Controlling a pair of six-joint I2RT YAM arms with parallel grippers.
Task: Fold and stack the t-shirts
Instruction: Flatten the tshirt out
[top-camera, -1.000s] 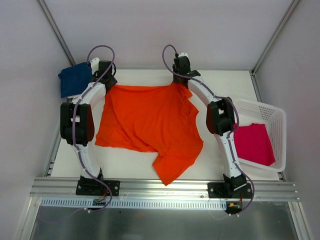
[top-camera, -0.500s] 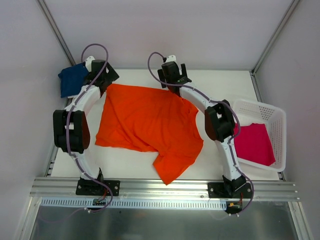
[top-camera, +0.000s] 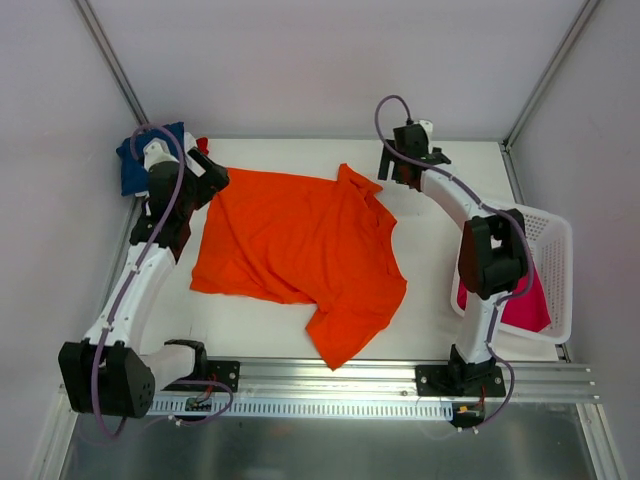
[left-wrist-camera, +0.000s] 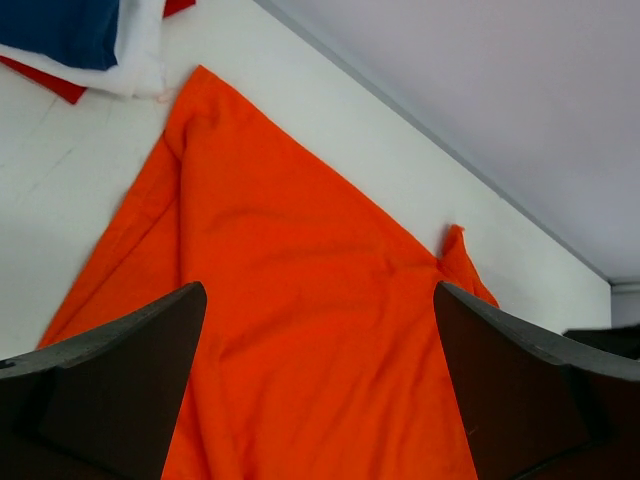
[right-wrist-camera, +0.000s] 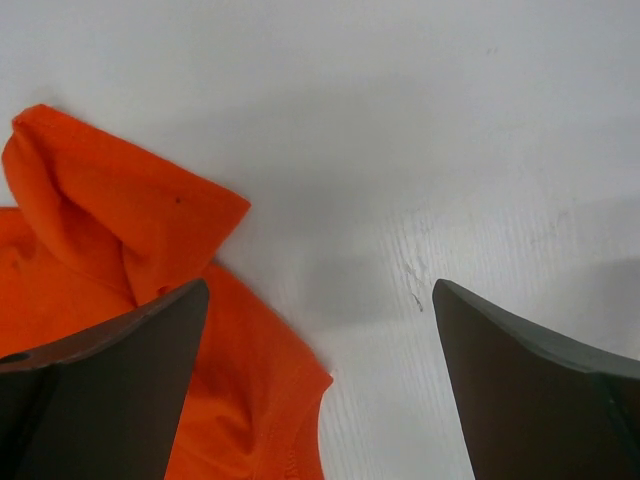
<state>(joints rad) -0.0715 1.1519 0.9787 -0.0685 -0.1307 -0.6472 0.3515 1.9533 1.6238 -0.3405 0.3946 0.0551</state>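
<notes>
A bright orange t-shirt (top-camera: 300, 250) lies spread and rumpled on the white table, one flap hanging toward the near edge. My left gripper (top-camera: 208, 183) is open and empty high above the shirt's far left corner. In the left wrist view (left-wrist-camera: 320, 400) the orange cloth (left-wrist-camera: 300, 300) shows between the fingers (left-wrist-camera: 110, 380). My right gripper (top-camera: 398, 168) is open and empty beside the shirt's far right corner. In the right wrist view (right-wrist-camera: 320, 390) it hangs over bare table, with the orange sleeve (right-wrist-camera: 130, 220) at its left. A magenta-pink t-shirt (top-camera: 515, 295) lies in the basket.
A folded stack with a navy blue t-shirt (top-camera: 135, 160) on top sits at the far left corner; white and red layers show under it in the left wrist view (left-wrist-camera: 140, 65). The white lattice basket (top-camera: 545, 235) stands at the table's right edge, behind the right arm.
Both grippers have left the shirt's far edge. The right gripper moved right, off the cloth. The left arm swung outward to the left. The shirt's far edge is still rumpled at its right end.
</notes>
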